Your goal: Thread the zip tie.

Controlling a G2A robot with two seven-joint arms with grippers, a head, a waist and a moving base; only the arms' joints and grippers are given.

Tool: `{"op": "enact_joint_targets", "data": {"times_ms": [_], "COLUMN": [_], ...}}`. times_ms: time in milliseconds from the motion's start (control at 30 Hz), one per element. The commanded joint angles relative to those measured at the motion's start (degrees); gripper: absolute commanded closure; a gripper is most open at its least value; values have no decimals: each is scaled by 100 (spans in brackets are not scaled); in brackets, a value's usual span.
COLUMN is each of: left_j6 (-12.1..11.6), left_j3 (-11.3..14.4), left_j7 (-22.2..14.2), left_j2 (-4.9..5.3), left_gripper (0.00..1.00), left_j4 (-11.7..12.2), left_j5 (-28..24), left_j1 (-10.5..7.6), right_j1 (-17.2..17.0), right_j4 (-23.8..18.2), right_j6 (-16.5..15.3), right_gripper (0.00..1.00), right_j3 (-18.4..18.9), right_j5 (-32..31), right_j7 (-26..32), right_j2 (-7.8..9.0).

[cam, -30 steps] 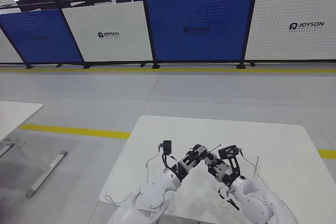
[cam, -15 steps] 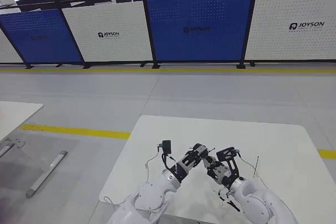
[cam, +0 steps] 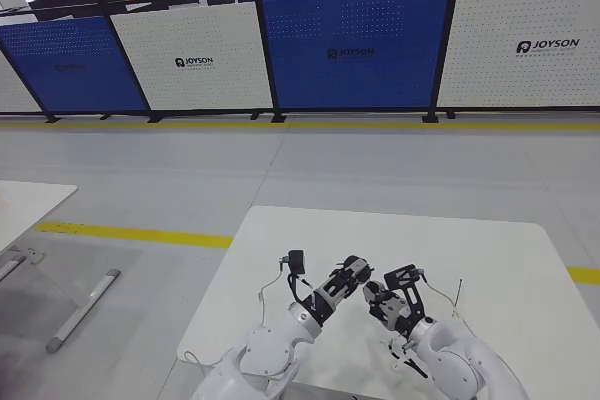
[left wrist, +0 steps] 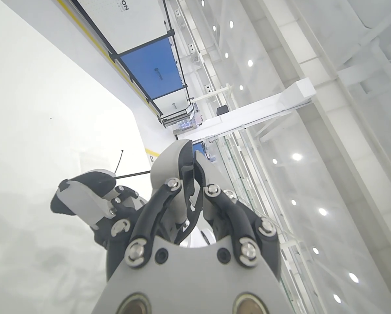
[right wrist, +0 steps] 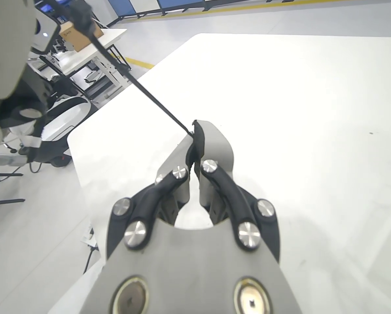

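1. Black zip tie point(right wrist: 139, 91) stretches taut between the two grippers, in the air above the white table point(cam: 460, 240).
2. Right gripper point(right wrist: 193, 138): fingers closed, strap pinched at the tips.
3. Left gripper point(left wrist: 189, 161): fingers pressed together; strap runs into them, head block just beside.
4. Grippers near each other, over the table's robot-side part.

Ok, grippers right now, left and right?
Left gripper: closed on the zip tie.
Right gripper: closed on the zip tie.
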Motion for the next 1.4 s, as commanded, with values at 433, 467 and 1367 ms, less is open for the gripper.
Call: {"op": "enact_joint_targets", "data": {"times_ms": [433,467,1367], "left_j6": [462,464,423], "left_j3": [91,93,148], "left_j7": [533,545,831], "left_j2": [-40,-42,-82], "left_gripper": [100,100,100], "left_j4": [280,295,362], "left_j5": [453,453,527], "left_j1": [-171,-178,-132], "right_j1": [-349,-379,-1110], "right_j4": [-454,-485,-914], "right_j6": [238,228,4], "right_gripper": [0,0,0], "right_j3": [550,617,2487], "right_j5": [394,448,2410], "right_j7": [-556,-570,-1221], "right_j2": [63,72,240]}}
